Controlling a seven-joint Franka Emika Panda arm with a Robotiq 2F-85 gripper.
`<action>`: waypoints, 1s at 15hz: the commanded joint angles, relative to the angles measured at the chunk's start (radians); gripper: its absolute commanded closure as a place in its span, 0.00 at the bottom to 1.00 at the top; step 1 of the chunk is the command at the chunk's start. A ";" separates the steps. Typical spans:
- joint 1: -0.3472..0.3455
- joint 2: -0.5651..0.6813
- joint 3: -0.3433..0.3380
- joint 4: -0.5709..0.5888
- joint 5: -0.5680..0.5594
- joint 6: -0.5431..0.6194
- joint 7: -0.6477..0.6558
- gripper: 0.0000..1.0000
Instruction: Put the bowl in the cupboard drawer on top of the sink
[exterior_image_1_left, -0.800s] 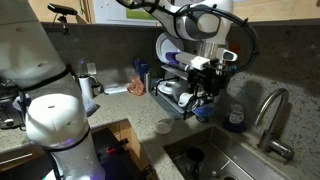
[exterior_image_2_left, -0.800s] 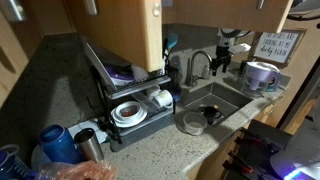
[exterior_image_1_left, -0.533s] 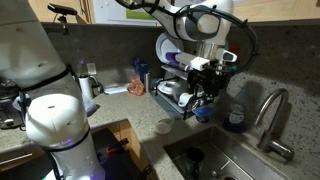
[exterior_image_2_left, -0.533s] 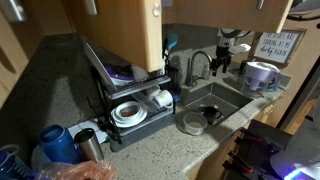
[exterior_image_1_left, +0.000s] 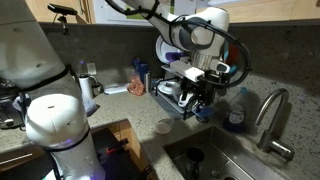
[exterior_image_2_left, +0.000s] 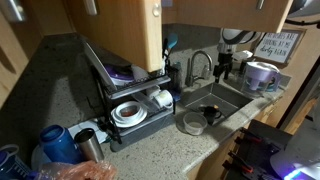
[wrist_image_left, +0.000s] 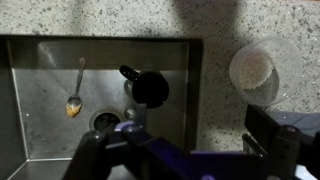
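Spotter: Approach stage, by my reading. The gripper (wrist_image_left: 185, 150) hangs over the sink (wrist_image_left: 35, 90), fingers spread wide, nothing between them.

Logger: Task's thing?

Spotter: That's the bowl (wrist_image_left: 260, 70), pale and translucent, upright on the speckled counter (wrist_image_left: 110, 18). It sits at 2 o'clock from the gripper in the wrist view, just outside the basin's corner, with nothing touching it.

Logger: Sweep left to right.

Spotter: Wrist view: spoon (wrist_image_left: 75, 100) lying in the basin at 10 o'clock, drain (wrist_image_left: 105, 120) just beside it, black mug (wrist_image_left: 150, 88) at 12, then the bowl. In an exterior view, the dish rack (exterior_image_2_left: 140, 132) with white crockery stands at 9 o'clock of the sink, the faucet (exterior_image_2_left: 200, 65) behind the basin, and a pitcher (exterior_image_2_left: 260, 73) at far right.

Logger: Next move?

Spotter: My judgement: shift toward 2 o'clock, centre over the bowl's rim, descend, pinch one wall. Then lift to the cupboard (exterior_image_2_left: 150, 35) overhead. I cannot tell whether it stands open.

Logger: Obstacles?

Spotter: The faucet and dish rack crowd the lift path, and the thin rim may slip.
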 joint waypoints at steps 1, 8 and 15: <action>0.001 -0.069 -0.019 -0.112 0.042 0.068 -0.115 0.00; 0.023 -0.114 -0.049 -0.255 0.138 0.158 -0.291 0.00; 0.123 -0.186 -0.002 -0.336 0.214 0.209 -0.349 0.00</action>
